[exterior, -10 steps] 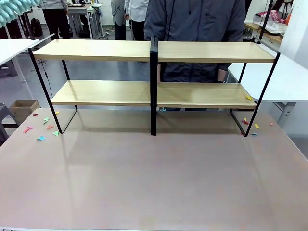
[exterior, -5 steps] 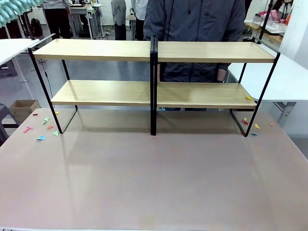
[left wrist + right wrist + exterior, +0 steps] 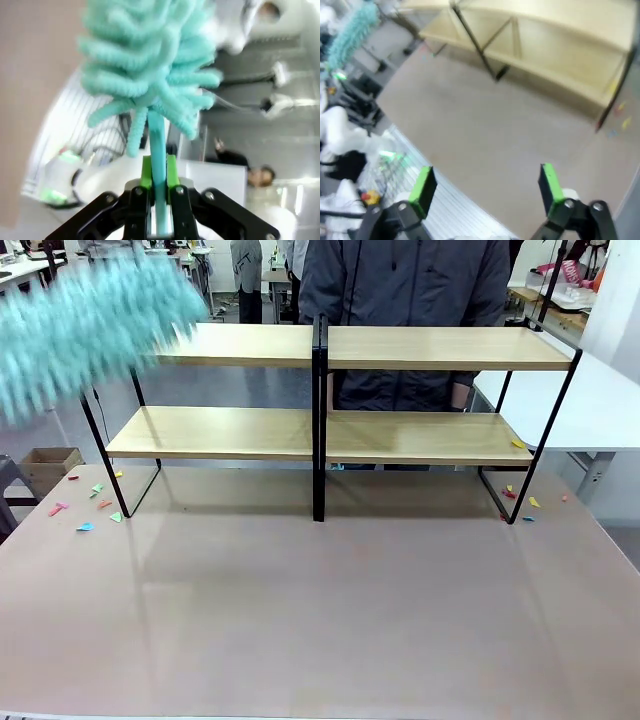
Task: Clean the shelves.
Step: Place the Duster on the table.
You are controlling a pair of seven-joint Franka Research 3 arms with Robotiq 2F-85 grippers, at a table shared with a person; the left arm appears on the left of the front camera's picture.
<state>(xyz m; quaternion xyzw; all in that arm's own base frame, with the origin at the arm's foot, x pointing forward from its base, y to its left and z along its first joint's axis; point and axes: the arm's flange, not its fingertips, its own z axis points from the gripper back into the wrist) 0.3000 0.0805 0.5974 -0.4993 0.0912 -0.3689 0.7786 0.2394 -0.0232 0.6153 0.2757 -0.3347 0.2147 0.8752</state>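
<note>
Notably, the teal duster [image 3: 85, 335] has swung into the front view within the last half second: earlier only its tip showed at the top left corner, and it now sweeps, blurred by motion, across the left end of the upper board of the shelves [image 3: 320, 345]. This suggests the cleaning stroke has not yet started; whether the fibres already touch the board cannot be told from the blur.

The left gripper [image 3: 159, 192] is closed on the duster's thin teal handle, its green pads [image 3: 146, 172] pressing either side of the stem. The right gripper [image 3: 485, 185] stands wide apart and holds nothing, poised above the worktop [image 3: 320, 610] with the shelves ahead of it.

The shelves stand at the far side of the worktop, in front of a person in a dark jacket [image 3: 405, 280]. They are flat, light wooden boards on a thin black metal frame, two tiers in two sections joined at a black centre post [image 3: 319, 420]. The duster head is a soft bundle of chenille-like strands, likely to yield and drag lightly over the wood. The worktop is smooth, matte and greyish brown. Small coloured paper scraps [image 3: 90, 502] lie by the left leg, more scraps [image 3: 520, 495] by the right leg, and one yellow scrap [image 3: 518, 444] at the right end of the lower board.
</note>
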